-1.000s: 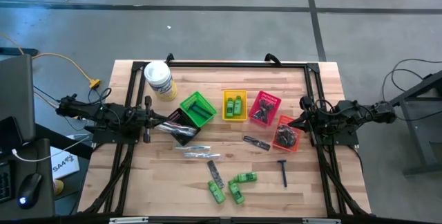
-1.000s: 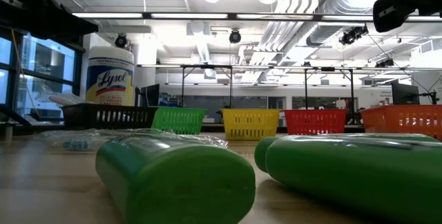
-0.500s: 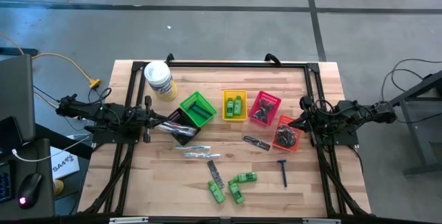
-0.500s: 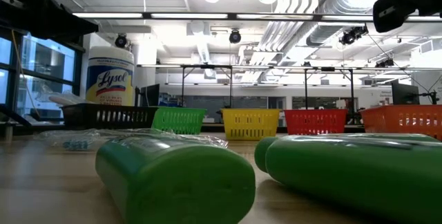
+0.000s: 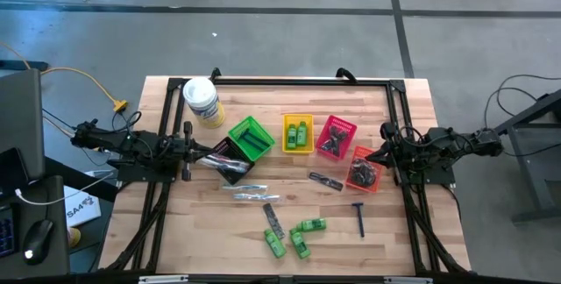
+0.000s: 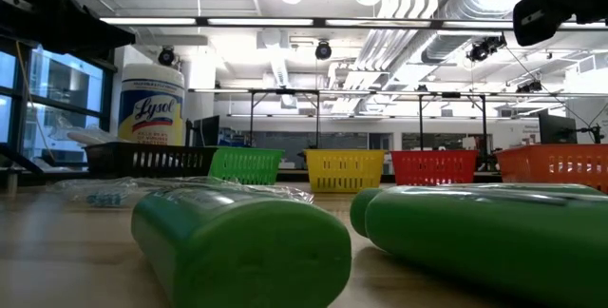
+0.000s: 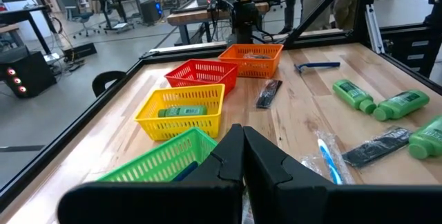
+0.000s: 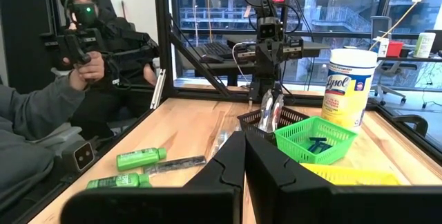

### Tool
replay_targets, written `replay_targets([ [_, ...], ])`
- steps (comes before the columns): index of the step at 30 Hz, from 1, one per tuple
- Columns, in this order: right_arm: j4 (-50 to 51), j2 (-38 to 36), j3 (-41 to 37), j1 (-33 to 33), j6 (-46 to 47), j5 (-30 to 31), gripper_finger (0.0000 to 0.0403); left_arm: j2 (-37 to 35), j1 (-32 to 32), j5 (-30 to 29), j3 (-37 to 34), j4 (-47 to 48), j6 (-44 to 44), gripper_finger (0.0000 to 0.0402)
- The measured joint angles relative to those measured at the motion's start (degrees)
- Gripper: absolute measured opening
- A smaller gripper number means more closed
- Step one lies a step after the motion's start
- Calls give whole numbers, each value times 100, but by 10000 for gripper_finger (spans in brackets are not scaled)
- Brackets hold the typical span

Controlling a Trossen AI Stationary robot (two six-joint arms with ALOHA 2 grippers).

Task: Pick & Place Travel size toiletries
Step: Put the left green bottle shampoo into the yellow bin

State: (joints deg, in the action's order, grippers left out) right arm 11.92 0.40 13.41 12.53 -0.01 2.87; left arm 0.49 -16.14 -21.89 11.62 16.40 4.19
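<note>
Three bright green mini bottles [image 5: 296, 235] lie near the table's front edge, and two of them fill the low view [image 6: 242, 246]. A blue-handled razor [image 5: 358, 218], two dark combs [image 5: 325, 181] and clear-wrapped sticks [image 5: 248, 192] lie flat on the wood around them. Two green bottles lie in the yellow basket [image 7: 181, 111]. My left gripper [image 5: 195, 152] hovers shut at the table's left, beside the black basket [image 5: 230, 161]. My right gripper [image 5: 372, 154] hovers shut at the right, next to the orange basket [image 5: 363, 169]. Neither holds anything.
Green [image 5: 251, 138], yellow [image 5: 298, 132] and red [image 5: 336, 137] baskets stand in a row mid-table. A white tub with a yellow label [image 5: 202, 102] stands at the far left. A black frame [image 5: 298, 81] borders the table. A person [image 8: 69, 79] sits beyond the table's edge.
</note>
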Motion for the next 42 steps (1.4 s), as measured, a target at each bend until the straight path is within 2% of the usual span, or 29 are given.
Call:
replay_targets([
  [42, 131, 1, -3, 0, 20, 17, 2, 0, 0, -4, 0, 2, -4, 0],
])
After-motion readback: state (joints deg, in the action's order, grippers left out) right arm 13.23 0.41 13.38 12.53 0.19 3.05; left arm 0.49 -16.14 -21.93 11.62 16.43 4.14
